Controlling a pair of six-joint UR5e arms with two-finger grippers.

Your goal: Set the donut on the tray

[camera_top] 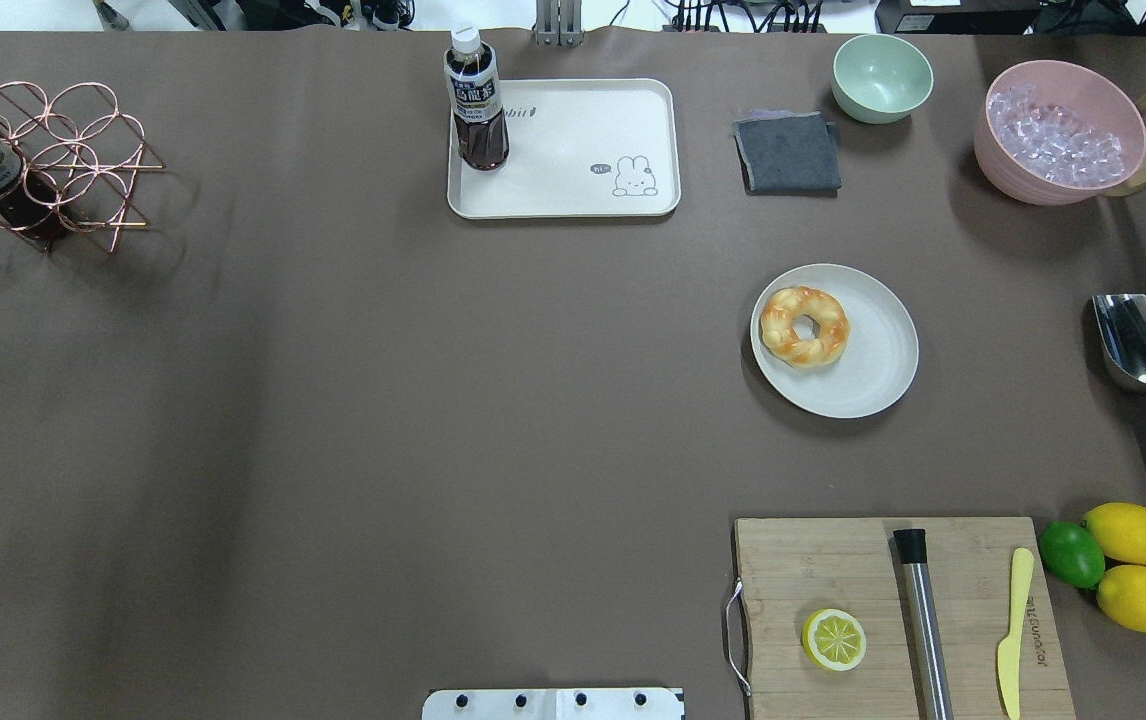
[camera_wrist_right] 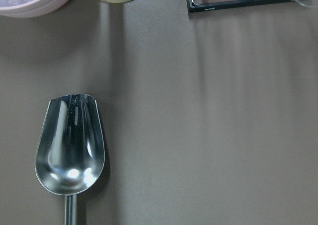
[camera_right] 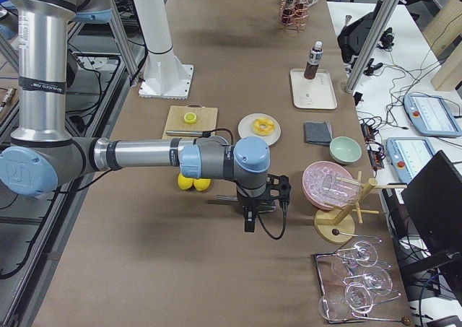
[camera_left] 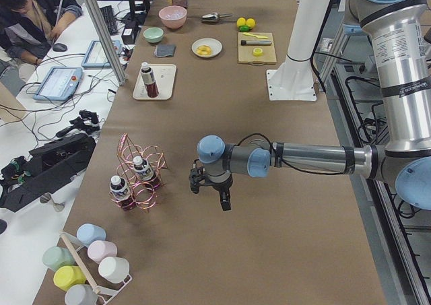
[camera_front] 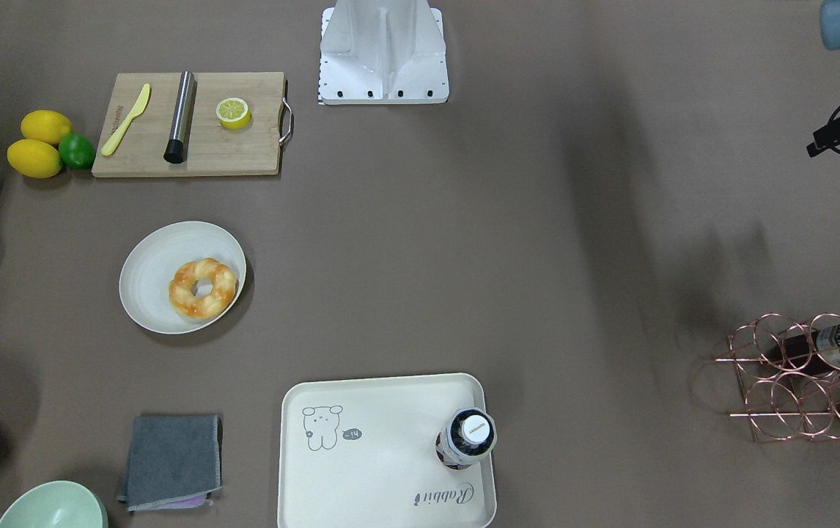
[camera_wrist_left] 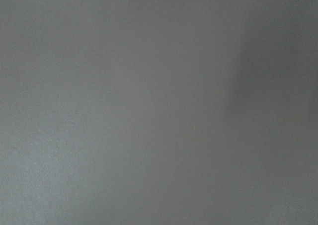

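Overhead exterior: donut (camera_top: 804, 326) on plate (camera_top: 873, 385), 9 o'clock side; tray (camera_top: 573, 200) at 12 o'clock, bottle (camera_top: 476, 100) on its 9 o'clock end. Left gripper (camera_left: 225, 200), right gripper (camera_right: 249, 222) far off, both open. Reach prob. not begun. Next: grasp donut, set on tray's 3 o'clock half.

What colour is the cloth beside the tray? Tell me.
The cloth is dark grey; it shows best in the overhead view.

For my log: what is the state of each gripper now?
Left gripper: open, empty.
Right gripper: open, empty.
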